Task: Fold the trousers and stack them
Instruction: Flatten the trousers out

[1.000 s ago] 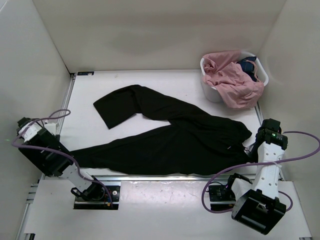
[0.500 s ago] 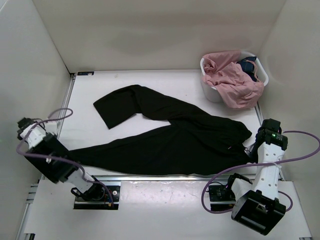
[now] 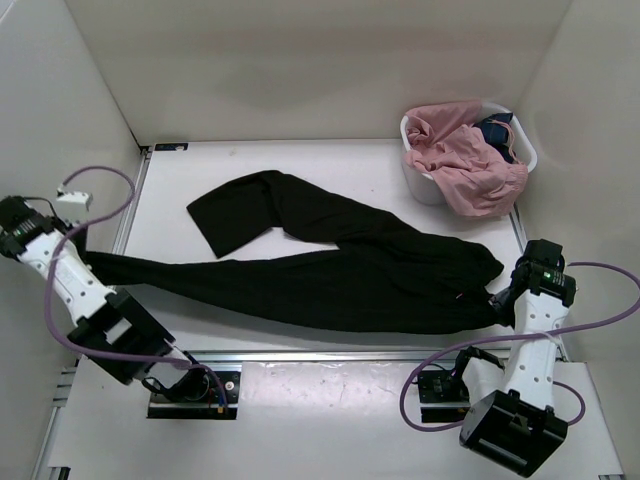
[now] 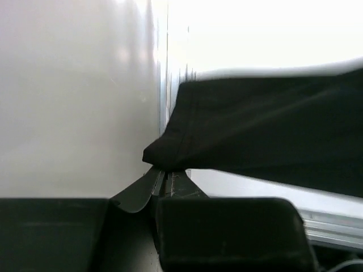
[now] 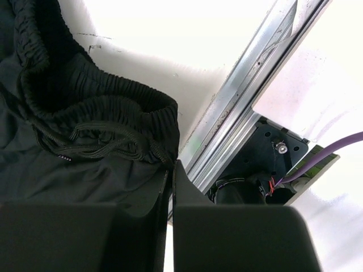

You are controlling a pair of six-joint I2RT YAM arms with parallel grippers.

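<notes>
The black trousers [image 3: 350, 280] lie across the table, one leg bent toward the far left, the other drawn out straight to the left. My left gripper [image 3: 86, 262] is shut on that leg's hem [image 4: 170, 147] beside the left wall, and the cloth hangs taut from its fingertips [image 4: 164, 170]. My right gripper [image 3: 497, 300] is shut on the elastic waistband [image 5: 96, 107] at the near right; its jaws [image 5: 172, 164] pinch the band's edge next to the drawstring.
A white basket [image 3: 425, 185] at the back right holds a pink garment [image 3: 470, 160] and a dark blue garment [image 3: 497, 130]. A metal rail [image 5: 244, 96] runs along the table's near edge. White walls stand close on the left, right and far sides.
The left gripper has shut on the near leg's hem and drawn it left and away from the near edge, stretching that leg straight. The right gripper keeps its grip.
</notes>
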